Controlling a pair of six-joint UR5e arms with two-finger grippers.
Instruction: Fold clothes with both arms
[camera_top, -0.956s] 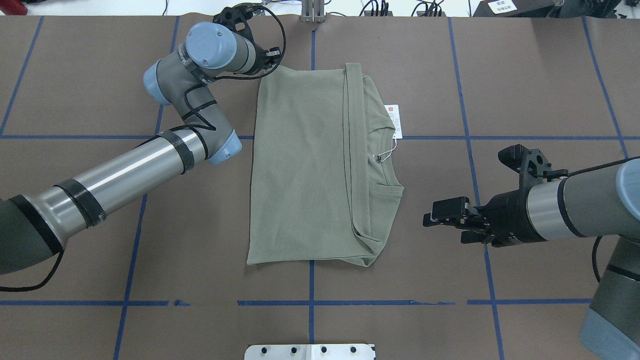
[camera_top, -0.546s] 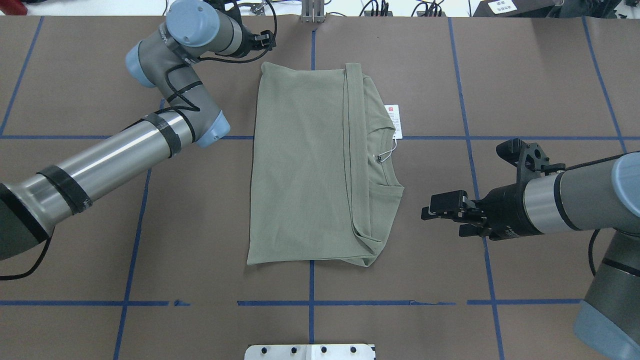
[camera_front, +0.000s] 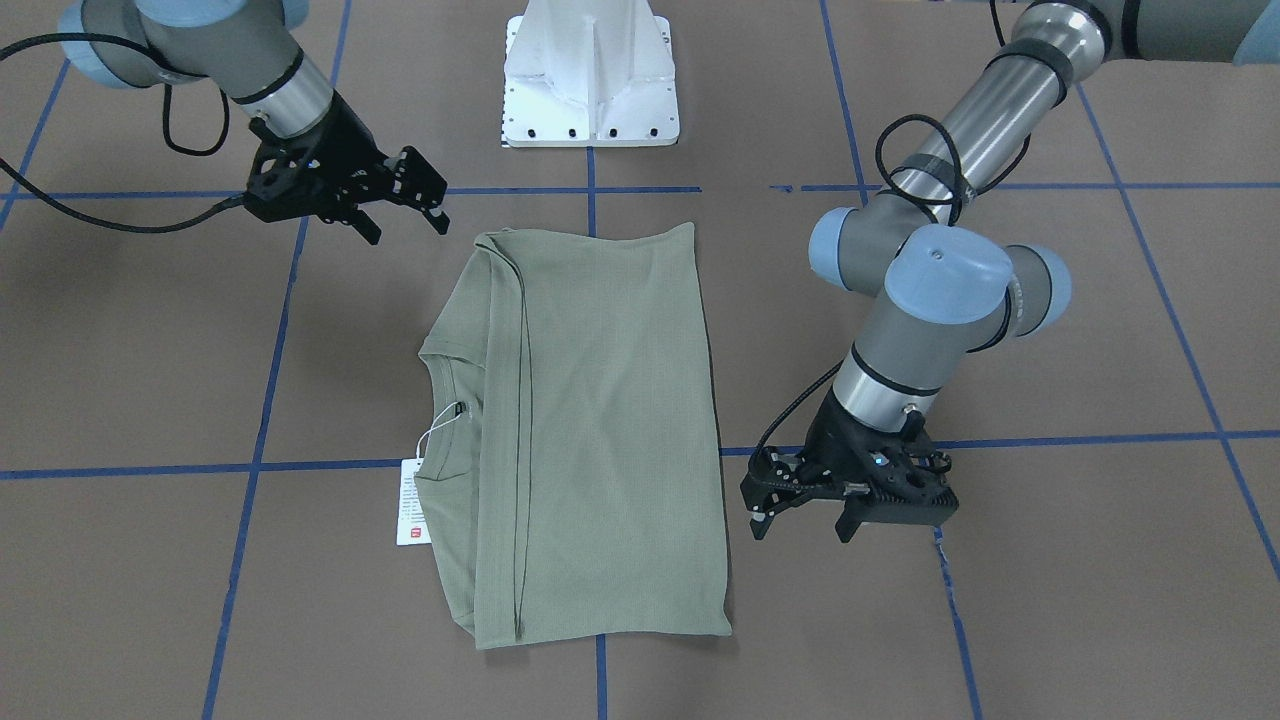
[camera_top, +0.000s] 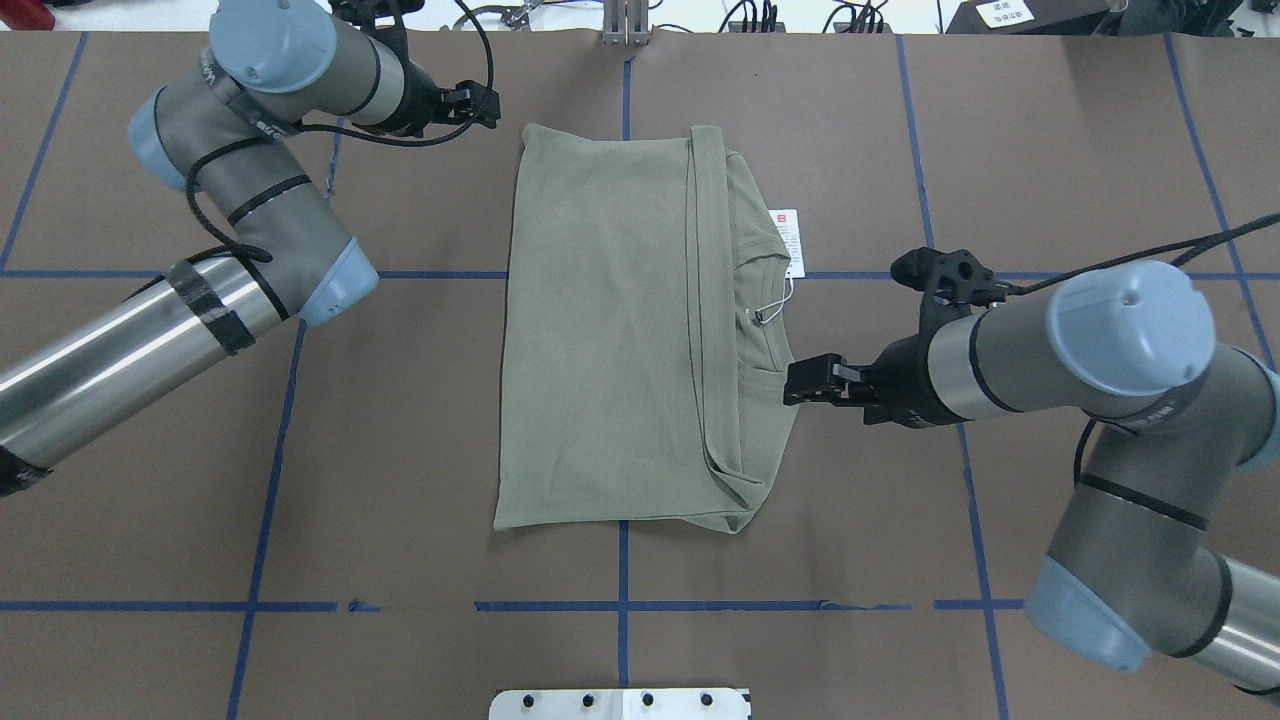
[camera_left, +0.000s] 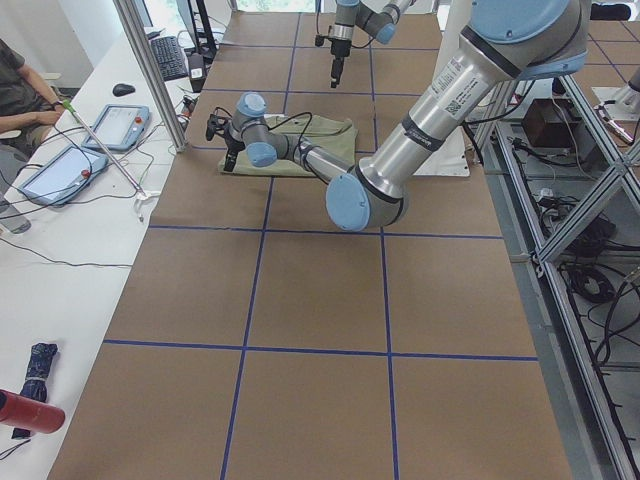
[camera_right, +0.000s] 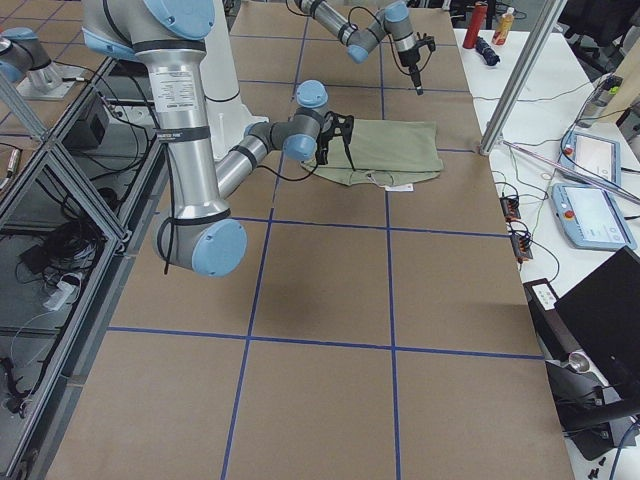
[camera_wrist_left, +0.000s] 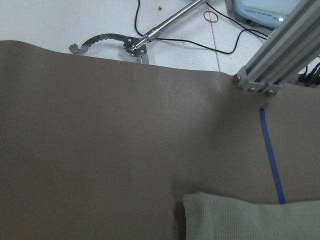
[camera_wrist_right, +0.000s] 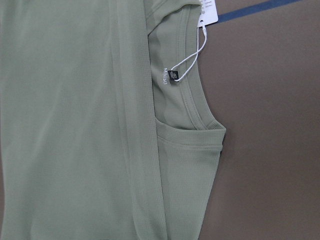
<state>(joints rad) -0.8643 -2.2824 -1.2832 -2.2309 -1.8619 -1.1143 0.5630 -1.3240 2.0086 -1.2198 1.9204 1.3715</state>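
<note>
Nearest: right gripper (camera_top: 800, 385), jaws wide and empty, above the right edge of a shirt (camera_top: 600, 340) folded lengthwise, flat on the worktop's (camera_top: 400, 450) middle. White tag (camera_top: 787, 240) on the worktop beside that same edge. Farthest: left gripper (camera_top: 480, 105), jaws wide, empty, just off the shirt's far left corner, near the worktop's far edge.

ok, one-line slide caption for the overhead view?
Folded sage-green shirt lying flat; right claw beside the edge bearing the hang tag, left claw off the far corner.
</note>
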